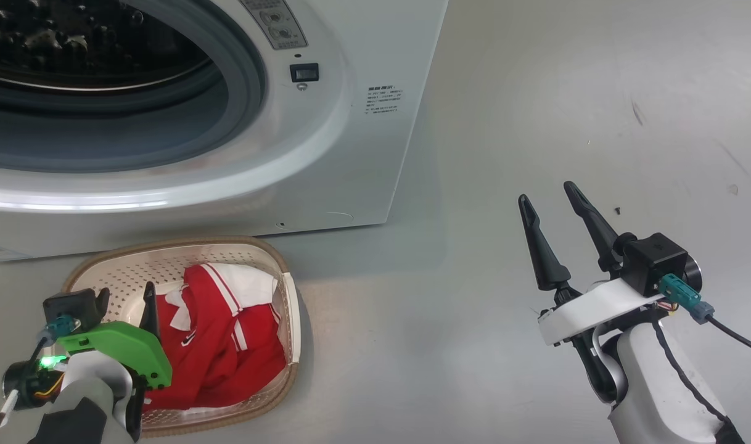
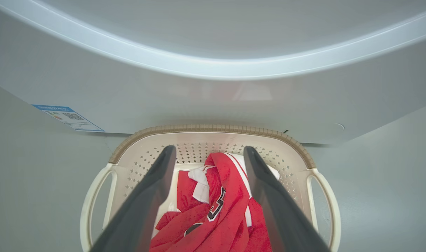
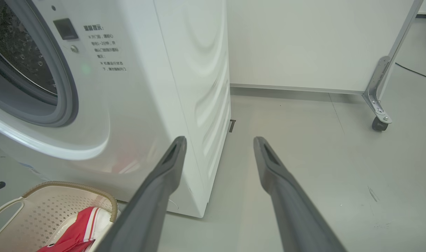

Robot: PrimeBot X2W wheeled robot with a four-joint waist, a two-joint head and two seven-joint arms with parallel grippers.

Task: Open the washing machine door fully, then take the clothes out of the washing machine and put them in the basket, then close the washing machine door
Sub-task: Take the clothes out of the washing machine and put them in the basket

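The white washing machine (image 1: 351,154) stands at the upper left, its drum opening (image 1: 104,74) uncovered; the washing machine door is out of view. The cream basket (image 1: 166,245) sits on the floor just in front of the washer. The red and white clothes (image 1: 227,333) lie inside it. My left gripper (image 1: 129,296) hangs open over the basket's left half. In the left wrist view the left gripper (image 2: 209,150) has its fingers spread either side of the clothes (image 2: 227,196), above the basket (image 2: 213,128). My right gripper (image 1: 546,192) is open and empty above bare floor to the right of the washer.
Grey floor (image 1: 536,92) stretches to the right of the machine. In the right wrist view a white wall (image 3: 304,42) stands behind, with a metal frame leg on a caster (image 3: 379,105) at the far right. A blue label (image 2: 68,117) marks the washer's base.
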